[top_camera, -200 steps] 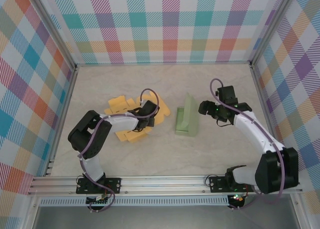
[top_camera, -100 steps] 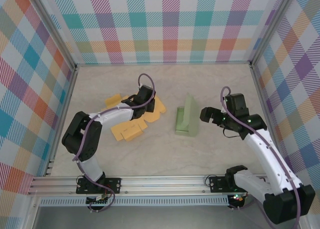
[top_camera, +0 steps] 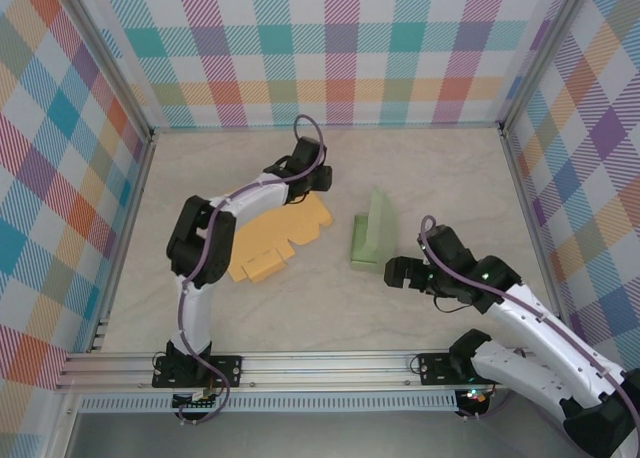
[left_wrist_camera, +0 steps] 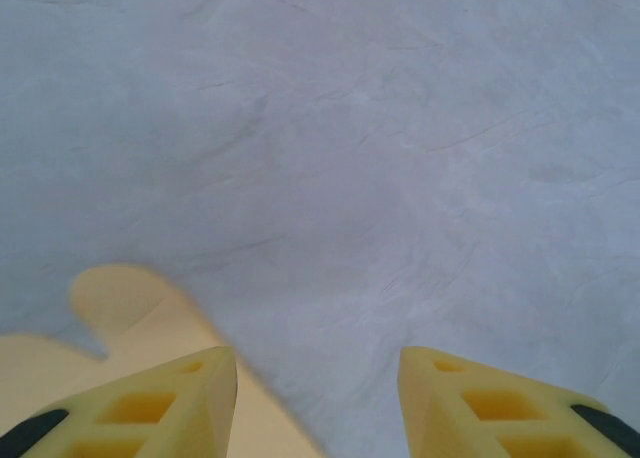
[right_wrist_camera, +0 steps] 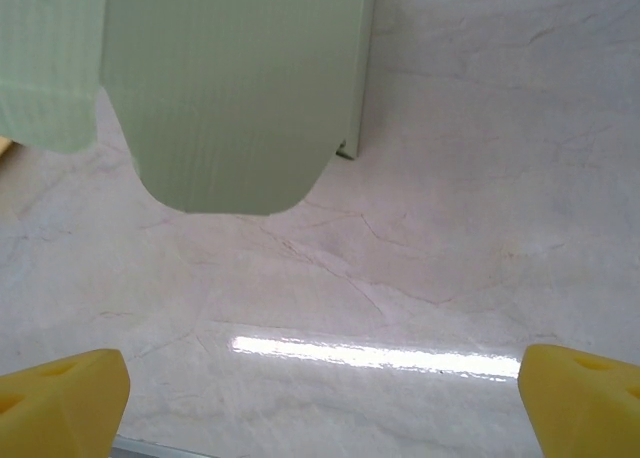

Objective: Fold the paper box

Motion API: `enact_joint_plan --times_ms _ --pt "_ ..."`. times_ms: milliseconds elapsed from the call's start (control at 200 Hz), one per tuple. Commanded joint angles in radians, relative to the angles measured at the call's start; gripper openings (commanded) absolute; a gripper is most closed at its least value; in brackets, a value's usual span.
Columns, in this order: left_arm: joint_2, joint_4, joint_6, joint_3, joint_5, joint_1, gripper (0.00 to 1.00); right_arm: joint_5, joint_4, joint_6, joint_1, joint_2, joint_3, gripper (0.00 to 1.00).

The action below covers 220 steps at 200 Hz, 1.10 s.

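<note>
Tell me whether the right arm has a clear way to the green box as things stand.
Probably yes: the right gripper is open, facing the green box, with only bare table between them.

The table (top_camera: 430, 168) has a pale surface with a marble pattern. A yellow paper box (top_camera: 285, 226) lies flat and unfolded, between the middle and the left edge. A green paper box (top_camera: 372, 240), partly folded with one side standing up, rests near the middle, apart from the yellow one.
</note>
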Motion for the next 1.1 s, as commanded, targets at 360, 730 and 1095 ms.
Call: enact_joint_plan --times_ms 360,730,1095 --pt "0.378 -0.271 -0.052 0.512 0.34 -0.023 0.4 0.119 0.311 0.176 0.163 0.264 -0.167 1.0" --pt "0.431 -0.361 0.02 0.543 0.43 -0.074 0.22 0.092 0.472 0.087 -0.075 0.377 -0.195 0.89" --pt "0.192 -0.146 0.002 0.123 0.451 -0.101 0.19 0.013 0.536 -0.086 -0.331 0.476 -0.128 0.86"
